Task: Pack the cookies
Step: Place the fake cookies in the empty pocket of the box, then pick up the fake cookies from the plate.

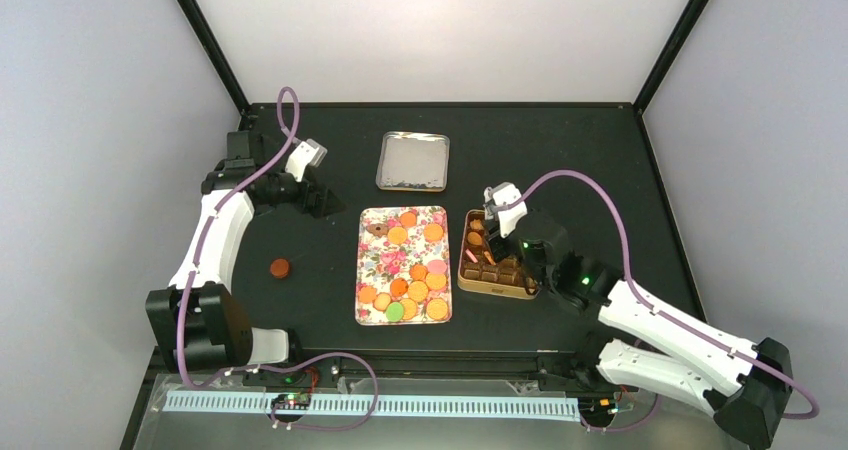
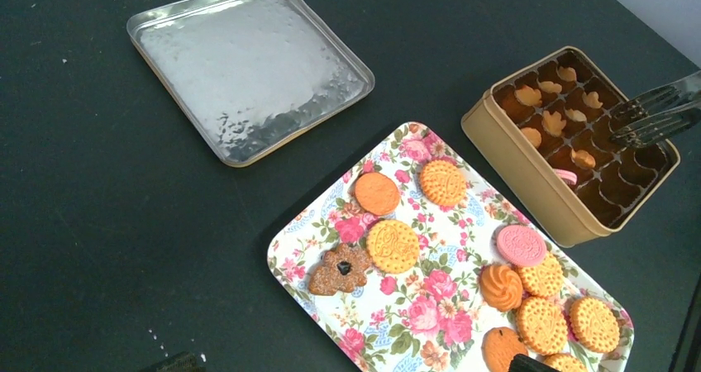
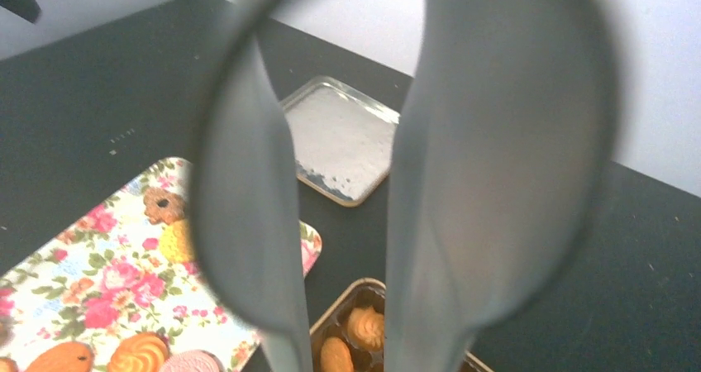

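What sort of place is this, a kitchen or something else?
Probably a robot test booth, not a kitchen: plain white walls enclose a black table, two arms are bolted at its edge, and cookies lie on a floral tray.

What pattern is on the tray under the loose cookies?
Tray: pink floral print on white; clearest in left wrist view.

No text, label, brand or number can be read in any view. The tray (image 2: 430,306) bears only flowers (no words); the cookies (image 2: 393,245) show stamped patterns, illegible.
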You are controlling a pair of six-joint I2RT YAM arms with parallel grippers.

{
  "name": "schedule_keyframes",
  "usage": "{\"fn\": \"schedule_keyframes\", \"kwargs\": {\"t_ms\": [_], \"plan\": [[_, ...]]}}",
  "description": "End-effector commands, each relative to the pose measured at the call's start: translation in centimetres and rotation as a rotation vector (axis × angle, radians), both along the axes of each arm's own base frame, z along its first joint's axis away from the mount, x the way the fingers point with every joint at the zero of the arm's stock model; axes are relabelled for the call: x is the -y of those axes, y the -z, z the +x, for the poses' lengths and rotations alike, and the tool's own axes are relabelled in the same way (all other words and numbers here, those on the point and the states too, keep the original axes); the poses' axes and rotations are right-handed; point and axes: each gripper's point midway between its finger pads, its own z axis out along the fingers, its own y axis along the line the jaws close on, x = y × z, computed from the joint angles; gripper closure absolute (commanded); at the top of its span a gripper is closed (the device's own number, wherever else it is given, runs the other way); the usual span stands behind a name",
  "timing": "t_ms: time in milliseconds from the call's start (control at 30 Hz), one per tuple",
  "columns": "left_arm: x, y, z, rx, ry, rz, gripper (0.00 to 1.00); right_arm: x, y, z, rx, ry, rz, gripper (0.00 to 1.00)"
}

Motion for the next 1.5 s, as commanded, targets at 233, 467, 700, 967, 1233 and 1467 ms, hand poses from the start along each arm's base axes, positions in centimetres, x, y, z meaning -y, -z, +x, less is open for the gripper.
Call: {"fn": "schedule_keyframes", "kwargs": {"t_ms": [233,467,700,967,1233,1467], "plan": [[-0.1,-1.3,0.1,-0.003,0.022,0.028,0.01,-8.9,-6.6,1.9,0.082,-0.236,0.150,0.70],[-0.6,-0.7,-0.3,-0.024,0.018,0.073,0.01,-15.9,-4.1,0.2,0.017,-0.391,0.133,0.70],[-0.2,-0.5,-0.3,-0.032,0.029,0.042,0.01,-18.1,0.2,-1.5,-0.060,-0.423,0.105,0.69],[-0.2,-0.8,-0.4,-0.021,0.034,0.045,0.01,-18.5,4.7,-0.8,-0.120,-0.393,0.037,0.67],[-0.1,-1.1,-0.2,-0.013,0.038,0.036,0.01,-18.2,6.9,-0.6,-0.136,-0.371,0.014,0.64],[0.0,-1.1,-0.2,-0.016,0.039,0.030,0.01,-17.4,8.2,-1.3,-0.163,-0.368,0.007,0.62]]}}
